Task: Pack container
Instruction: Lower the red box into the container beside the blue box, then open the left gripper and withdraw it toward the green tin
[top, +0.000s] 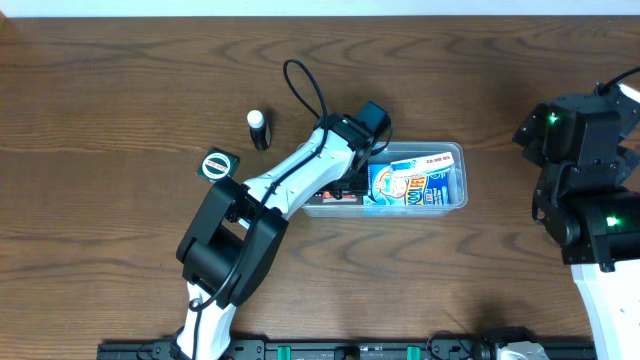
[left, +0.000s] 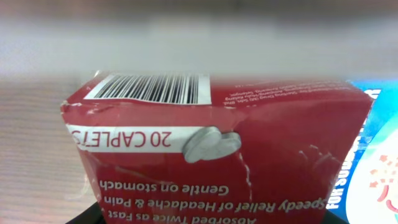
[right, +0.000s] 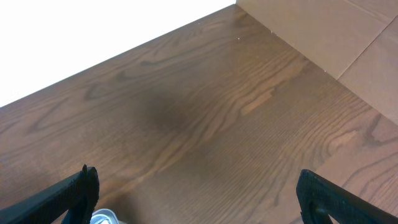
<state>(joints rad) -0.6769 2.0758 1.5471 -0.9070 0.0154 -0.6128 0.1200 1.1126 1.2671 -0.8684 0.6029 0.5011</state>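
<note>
The clear container lies right of the table's middle. A blue packet lies flat in its right part and shows at the right edge of the left wrist view. My left gripper reaches into the container's left end. It is shut on a red caplet box with a barcode, which fills its wrist view and hides the fingers. A bit of the box shows under the arm. My right gripper is open and empty over bare table, far right of the container.
A black bottle with a white cap and a square black and green box lie left of the container. The right arm stands at the table's right edge. A small silvery thing shows by the right gripper's left finger.
</note>
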